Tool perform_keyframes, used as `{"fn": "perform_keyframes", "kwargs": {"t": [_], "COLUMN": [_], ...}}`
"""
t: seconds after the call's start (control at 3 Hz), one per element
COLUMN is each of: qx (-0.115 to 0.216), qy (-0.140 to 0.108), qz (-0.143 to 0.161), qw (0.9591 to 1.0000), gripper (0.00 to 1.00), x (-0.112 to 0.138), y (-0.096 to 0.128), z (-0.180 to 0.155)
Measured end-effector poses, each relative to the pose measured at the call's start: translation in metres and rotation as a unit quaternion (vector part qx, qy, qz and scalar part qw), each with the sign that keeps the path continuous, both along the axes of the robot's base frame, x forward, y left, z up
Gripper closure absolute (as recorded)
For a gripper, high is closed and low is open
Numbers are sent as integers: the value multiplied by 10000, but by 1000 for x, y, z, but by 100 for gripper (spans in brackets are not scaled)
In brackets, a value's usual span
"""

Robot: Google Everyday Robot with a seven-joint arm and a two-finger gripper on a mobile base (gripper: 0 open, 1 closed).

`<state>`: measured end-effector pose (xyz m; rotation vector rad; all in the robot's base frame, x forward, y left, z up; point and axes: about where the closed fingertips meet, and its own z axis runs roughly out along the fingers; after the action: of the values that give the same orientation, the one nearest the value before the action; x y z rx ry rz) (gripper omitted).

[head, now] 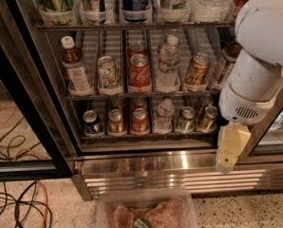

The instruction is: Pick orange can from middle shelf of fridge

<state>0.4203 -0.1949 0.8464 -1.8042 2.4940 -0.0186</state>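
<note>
The orange can (197,70) stands upright in a clear front cup on the middle shelf (117,96) of the fridge (146,164), right of a clear water bottle (169,63). A red Coca-Cola can (139,72) and a white-and-green can (108,74) stand further left. My white arm (260,70) fills the right side in front of the fridge. Its pale yellow gripper (227,158) hangs down below and to the right of the orange can, level with the steel base and touching nothing.
The lower shelf (146,136) holds several cans and a bottle; the top shelf (132,26) holds taller drinks. A brown bottle (76,68) stands at the middle shelf's left end. The black door frame (30,113) stands at left. Cables (18,205) lie on the floor; a plastic tub (146,213) sits below.
</note>
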Motion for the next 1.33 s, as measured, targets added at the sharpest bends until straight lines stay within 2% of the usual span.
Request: {"fn": "perform_keyframes", "kwargs": {"t": [0.33, 0.67, 1.0, 1.33], "qx": [-2, 161, 232, 280], "qy": [89, 31, -131, -231], "qz": [-27, 101, 201, 270], "qw": [10000, 9998, 9994, 9990], "gripper": [0, 0, 18, 41], "x": [-1, -3, -5, -6], "y": [3, 9, 16, 20], "z": [-10, -9, -4, 1]}}
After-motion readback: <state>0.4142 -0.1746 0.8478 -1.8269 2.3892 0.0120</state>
